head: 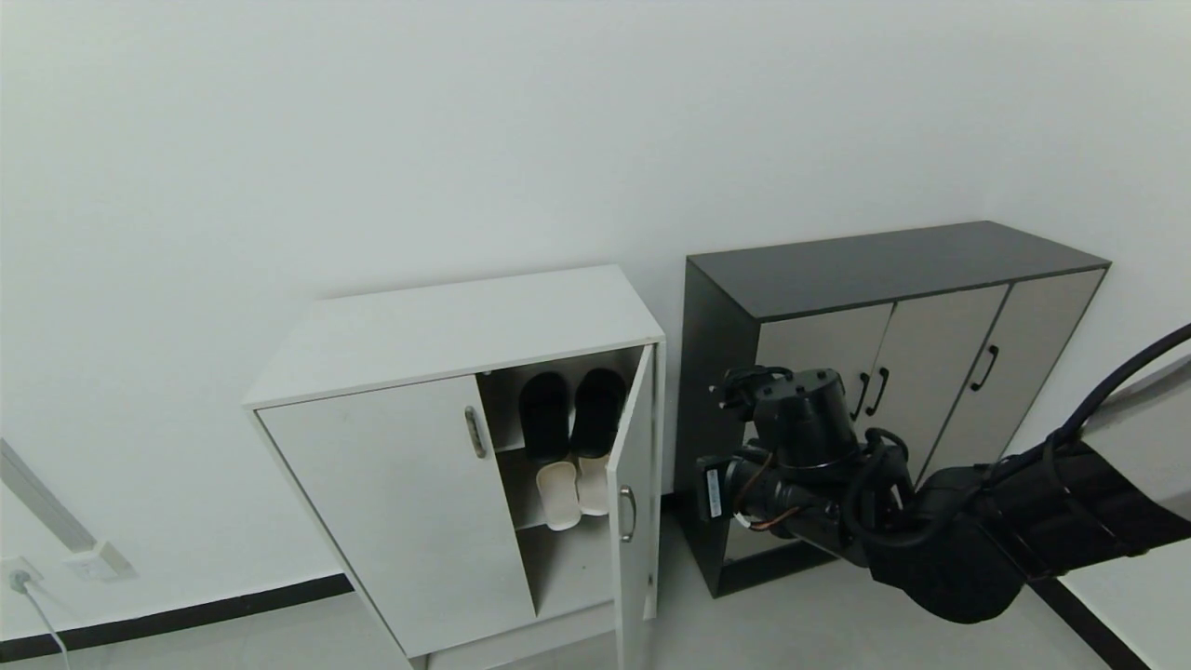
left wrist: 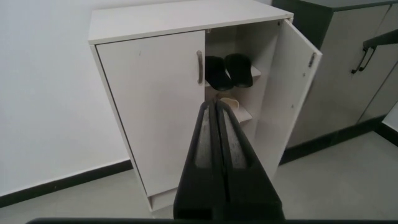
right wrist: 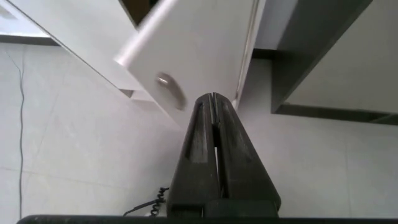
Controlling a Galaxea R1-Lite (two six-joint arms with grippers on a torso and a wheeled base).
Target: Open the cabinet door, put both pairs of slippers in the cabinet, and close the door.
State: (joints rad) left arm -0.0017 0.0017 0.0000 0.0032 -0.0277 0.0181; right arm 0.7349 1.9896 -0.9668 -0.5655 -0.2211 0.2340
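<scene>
Both pairs were already inside the cabinet (head: 447, 330): the black slippers (head: 569, 414) on the upper shelf and the white slippers (head: 572, 489) on the shelf below, heels pointing out. The right door (head: 635, 437) stood open, swung well out from the front, so the closing step appeared to be in hand.

The right gripper (right wrist: 215, 102) had its fingers pressed together and sat close to the door's outer face, just beside the handle (right wrist: 171, 88); contact could not be told. The left gripper (left wrist: 216, 109), fingers also pressed together, hung back in front of the cabinet, apart from it.

The next move probably called for the right gripper to press on the outer face away from the hinge side, sweeping the door inward until it sat flush with the left door.
</scene>
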